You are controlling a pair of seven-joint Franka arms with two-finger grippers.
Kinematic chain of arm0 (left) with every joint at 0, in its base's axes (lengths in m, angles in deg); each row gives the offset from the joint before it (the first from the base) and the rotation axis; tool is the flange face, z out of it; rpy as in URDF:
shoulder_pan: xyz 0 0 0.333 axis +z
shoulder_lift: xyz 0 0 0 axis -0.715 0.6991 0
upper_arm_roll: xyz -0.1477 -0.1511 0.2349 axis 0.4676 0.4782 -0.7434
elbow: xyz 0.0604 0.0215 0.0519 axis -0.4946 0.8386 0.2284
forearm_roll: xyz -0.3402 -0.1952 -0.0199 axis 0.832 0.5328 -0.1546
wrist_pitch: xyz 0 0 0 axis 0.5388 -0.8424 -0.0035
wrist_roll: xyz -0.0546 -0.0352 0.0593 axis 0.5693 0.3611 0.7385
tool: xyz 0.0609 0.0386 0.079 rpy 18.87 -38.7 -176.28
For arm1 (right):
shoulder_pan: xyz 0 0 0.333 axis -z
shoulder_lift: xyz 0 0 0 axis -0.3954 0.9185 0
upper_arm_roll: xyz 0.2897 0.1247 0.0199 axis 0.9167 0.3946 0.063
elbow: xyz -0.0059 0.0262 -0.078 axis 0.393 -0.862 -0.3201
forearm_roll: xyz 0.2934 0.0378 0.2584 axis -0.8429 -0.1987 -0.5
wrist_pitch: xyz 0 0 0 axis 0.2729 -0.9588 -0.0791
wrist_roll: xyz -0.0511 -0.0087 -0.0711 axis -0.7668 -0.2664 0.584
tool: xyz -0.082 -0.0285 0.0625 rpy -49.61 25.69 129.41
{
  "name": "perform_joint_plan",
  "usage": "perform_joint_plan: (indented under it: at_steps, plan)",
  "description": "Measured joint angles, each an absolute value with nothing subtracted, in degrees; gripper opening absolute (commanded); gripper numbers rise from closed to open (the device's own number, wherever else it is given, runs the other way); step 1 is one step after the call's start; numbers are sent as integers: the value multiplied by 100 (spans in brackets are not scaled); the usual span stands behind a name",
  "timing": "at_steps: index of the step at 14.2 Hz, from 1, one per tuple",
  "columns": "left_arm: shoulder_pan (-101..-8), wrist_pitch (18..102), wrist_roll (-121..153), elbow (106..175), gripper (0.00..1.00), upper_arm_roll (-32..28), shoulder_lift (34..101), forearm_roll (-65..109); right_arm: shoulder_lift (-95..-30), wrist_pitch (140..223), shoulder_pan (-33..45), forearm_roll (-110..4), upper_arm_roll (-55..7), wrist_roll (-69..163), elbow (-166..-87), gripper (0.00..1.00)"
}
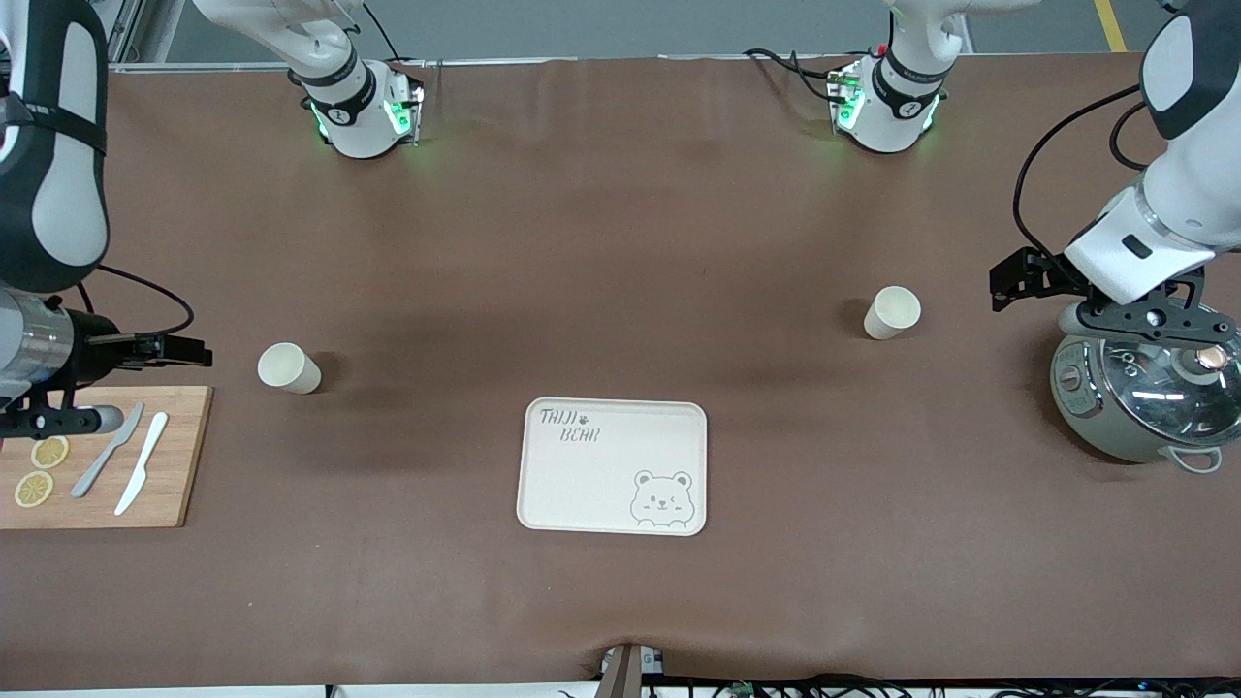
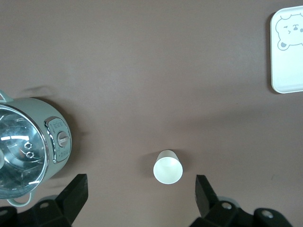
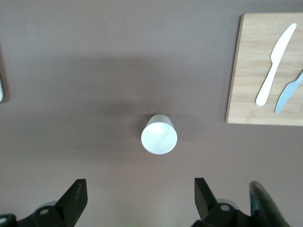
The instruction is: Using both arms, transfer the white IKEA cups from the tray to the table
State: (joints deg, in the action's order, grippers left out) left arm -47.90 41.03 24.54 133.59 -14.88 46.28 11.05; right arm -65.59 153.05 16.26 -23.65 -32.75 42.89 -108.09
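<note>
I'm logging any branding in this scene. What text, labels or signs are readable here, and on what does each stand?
"TAIJI" and a second word that is hard to read: hand-lettered on the cream bear tray, in its corner toward the robots, with a small paw mark beside it.
Control panel on the rice cooker: markings too small to read.
Both white cups: no text visible.

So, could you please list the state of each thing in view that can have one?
Cup toward the left arm's end: upright on the table, empty, ungrasped.
Cup toward the right arm's end: upright on the table, empty, ungrasped.
Bear tray: flat, nothing on it.
Cooker: glass lid on.
Left gripper: fingers open, empty.
Right gripper: fingers open, empty.
</note>
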Motion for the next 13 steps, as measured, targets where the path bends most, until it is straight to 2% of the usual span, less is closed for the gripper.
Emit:
perform_joint_plan:
  at_steps: [6,13]
  plan:
    - [-4790,4095,2220,13355,100,-1489,4628,1106,-6833,14824,1777,-2371,-3018,4330,-10692,100]
    - [-4790,3881,2219,13348,100,-1489,4628,1108,-7088,14124,1906,-2371,-2946,4367,-9900,100]
